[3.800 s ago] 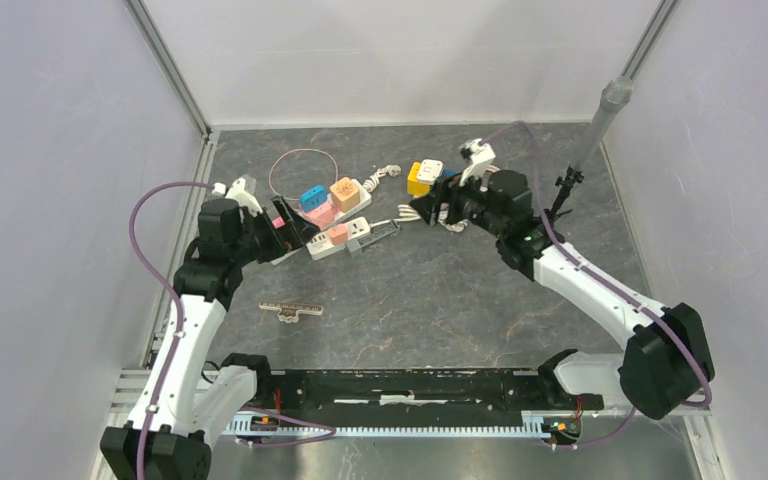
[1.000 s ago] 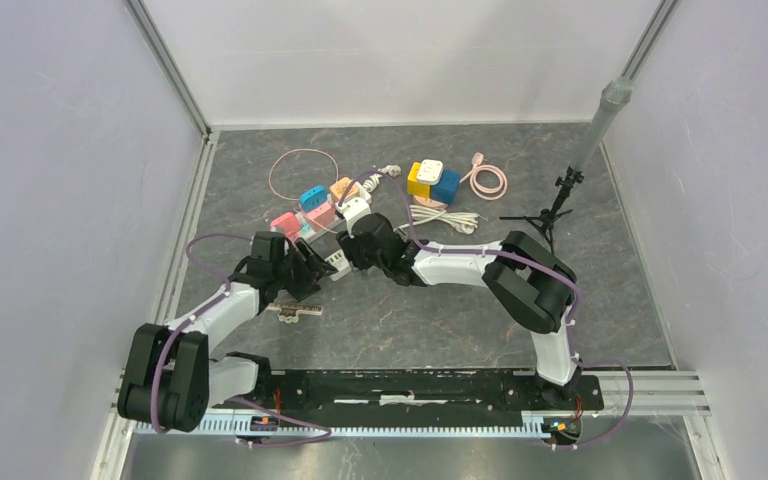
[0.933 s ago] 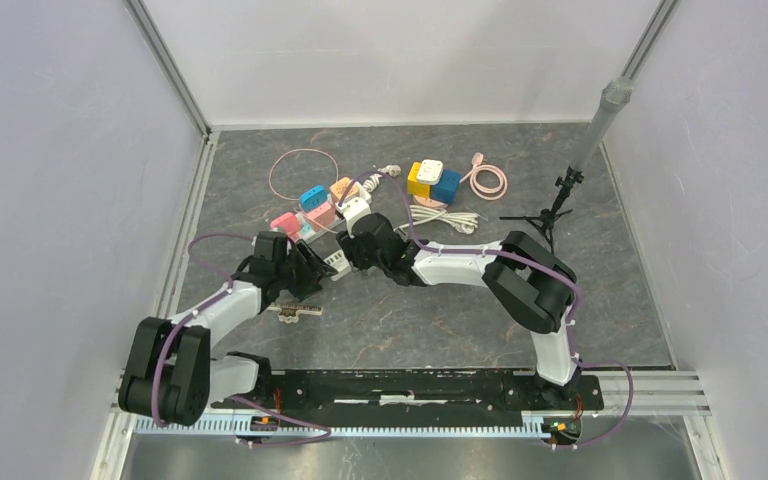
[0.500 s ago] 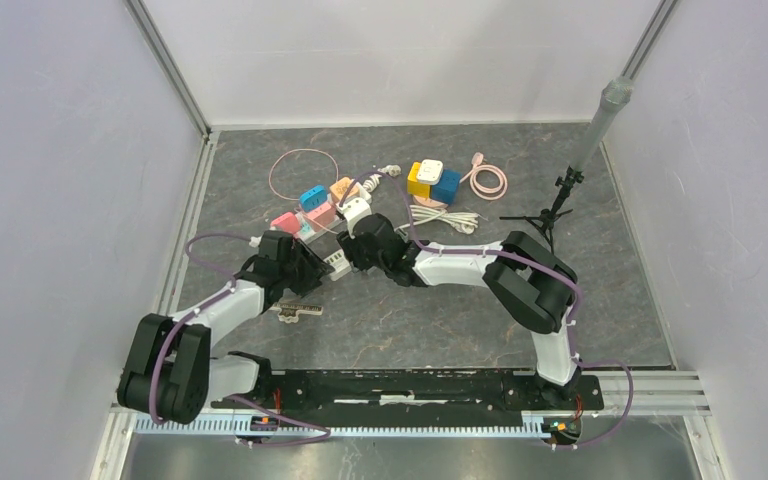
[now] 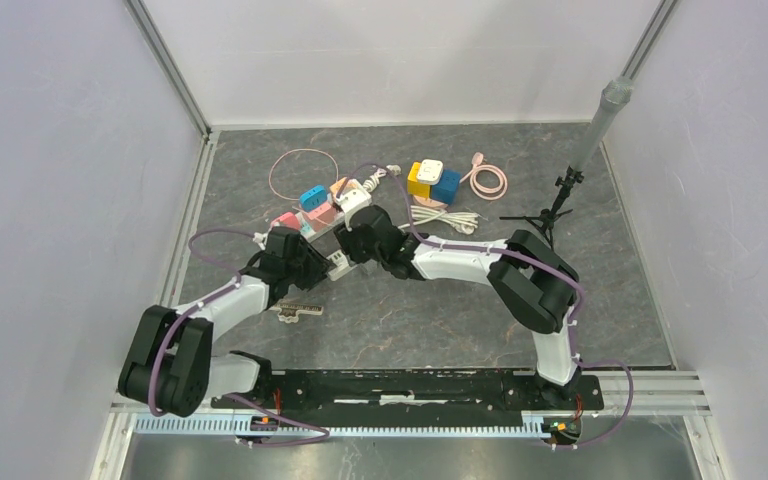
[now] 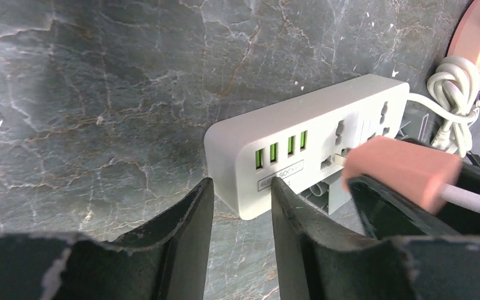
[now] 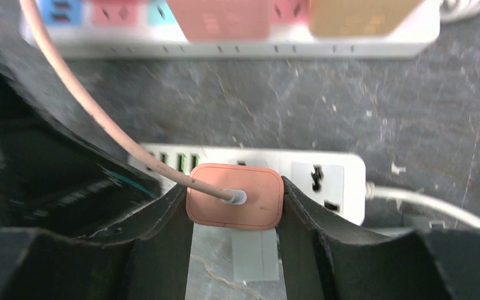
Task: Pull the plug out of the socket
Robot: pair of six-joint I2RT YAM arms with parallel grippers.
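A white socket strip (image 6: 300, 119) with green USB ports lies mid-table (image 5: 337, 263). A pink plug (image 7: 256, 206) with a pink cable sits over one of its sockets, and my right gripper (image 7: 234, 185) is shut on it, a finger pressed to each side. In the left wrist view the plug (image 6: 406, 172) is blurred and stands slightly off the strip's face, with a pale prong showing between them. My left gripper (image 6: 242, 182) is at the strip's near end. Its jaws are narrow and straddle the end corner, with bare table visible in the gap.
A longer strip with coloured adapters (image 5: 320, 205) lies just behind (image 7: 225, 25). A yellow-blue cube socket (image 5: 430, 180), a coiled pink cable (image 5: 487, 180), a small tripod (image 5: 557, 205) and a toothed bar (image 5: 295, 311) are also on the table. White cord is bundled at the strip's far end (image 6: 453, 119).
Both arms came down to the white strip. Over the last second my left jaws narrowed around its end, and my right wrist shifted slightly away, still holding the plug.
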